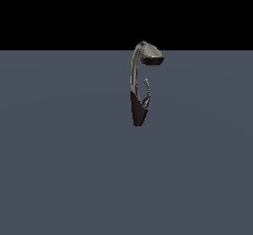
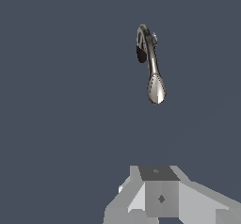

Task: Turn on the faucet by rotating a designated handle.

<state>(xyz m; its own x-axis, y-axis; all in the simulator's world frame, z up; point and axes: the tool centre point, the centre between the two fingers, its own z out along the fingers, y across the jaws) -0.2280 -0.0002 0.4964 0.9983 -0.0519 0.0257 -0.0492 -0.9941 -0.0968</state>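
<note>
The faucet (image 1: pixel 134 71) stands on the grey floor in the exterior view, with a dark tapered base (image 1: pixel 138 111), a tall curved silvery neck and a wide oval head (image 1: pixel 151 55). The handle (image 1: pixel 147 88) is a thin curved silvery lever just above the base, on the exterior view's right of the neck. The wrist view shows the faucet (image 2: pixel 151 60) from above, its head (image 2: pixel 156 89) pointing toward my gripper and the handle (image 2: pixel 154 38) a small glint beside the neck. My gripper (image 2: pixel 160 195) shows only as grey blocks, well apart from the faucet. Its jaws are not distinguishable. It is out of the exterior view.
A flat blue-grey floor (image 1: pixel 64 170) spreads around the faucet, with a black background (image 1: pixel 59 12) beyond its far edge. No other object shows.
</note>
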